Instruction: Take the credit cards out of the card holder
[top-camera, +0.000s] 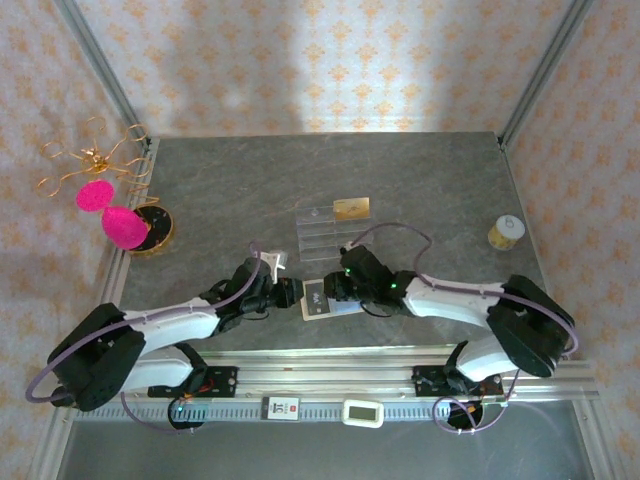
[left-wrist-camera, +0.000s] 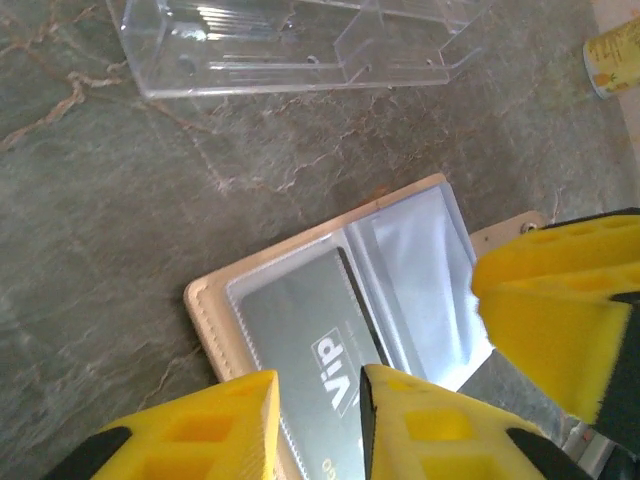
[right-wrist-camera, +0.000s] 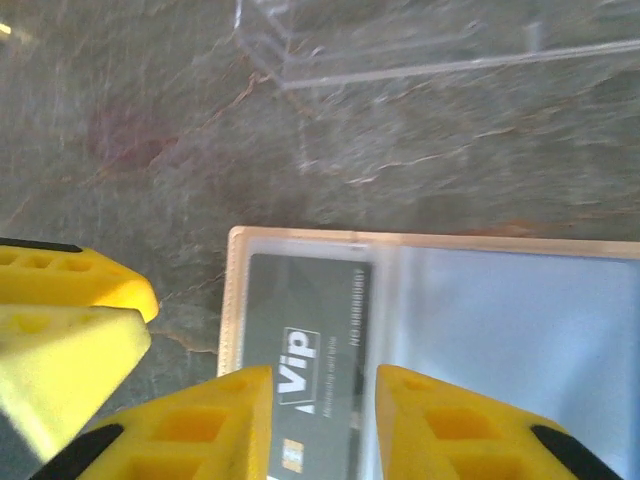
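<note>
my left gripper (left-wrist-camera: 320, 405) and right gripper (right-wrist-camera: 322, 405) have yellow fingers (left-wrist-camera: 200, 430). the card holder (left-wrist-camera: 203, 315) is beige-tan, pale bluish inside; its card (left-wrist-camera: 300, 320) is dark grey with white lettering. the far card (top-camera: 351, 208) is gold.

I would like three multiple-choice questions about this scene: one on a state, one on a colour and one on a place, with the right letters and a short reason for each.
1. The card holder is:
A. snapped shut
B. lying open
C. standing on its edge

2. The card in its sleeve looks:
A. gold
B. dark grey
C. pink

3. The gold card lies:
A. at the clear tray
B. inside the card holder
C. at the table's near edge

Answers:
1 B, its clear sleeves face up in both wrist views.
2 B, the card marked ViP is dark grey.
3 A, the top view shows it at the tray's far end.
</note>
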